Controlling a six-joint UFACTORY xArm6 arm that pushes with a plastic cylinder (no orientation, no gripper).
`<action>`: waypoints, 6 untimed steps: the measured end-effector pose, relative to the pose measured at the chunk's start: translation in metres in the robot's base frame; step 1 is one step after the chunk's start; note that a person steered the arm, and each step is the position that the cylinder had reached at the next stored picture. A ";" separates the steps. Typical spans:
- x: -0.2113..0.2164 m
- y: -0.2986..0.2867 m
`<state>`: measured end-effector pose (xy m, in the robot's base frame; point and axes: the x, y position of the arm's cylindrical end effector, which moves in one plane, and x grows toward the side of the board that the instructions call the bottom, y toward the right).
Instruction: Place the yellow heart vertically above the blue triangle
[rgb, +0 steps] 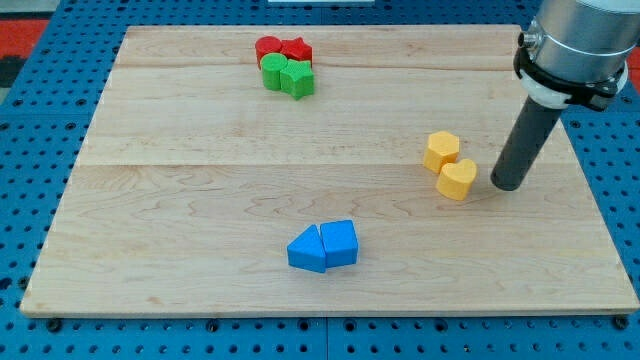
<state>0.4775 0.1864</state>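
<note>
The yellow heart (457, 180) lies on the wooden board (200, 220) at the view's right, touching a yellow hexagon block (441, 150) just above and left of it. My tip (506, 186) stands on the board a short way right of the heart, not touching it. The blue triangle (306, 249) lies at the view's lower middle, pressed against a second blue block (339, 243) on its right. The heart is up and to the right of the blue pair.
A cluster of two red blocks (283, 49) and two green blocks (288, 76) sits near the board's top edge, left of centre. The arm's grey body (575, 45) hangs over the board's top right corner.
</note>
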 end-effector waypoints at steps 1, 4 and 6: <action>0.000 -0.060; -0.021 -0.157; -0.051 -0.206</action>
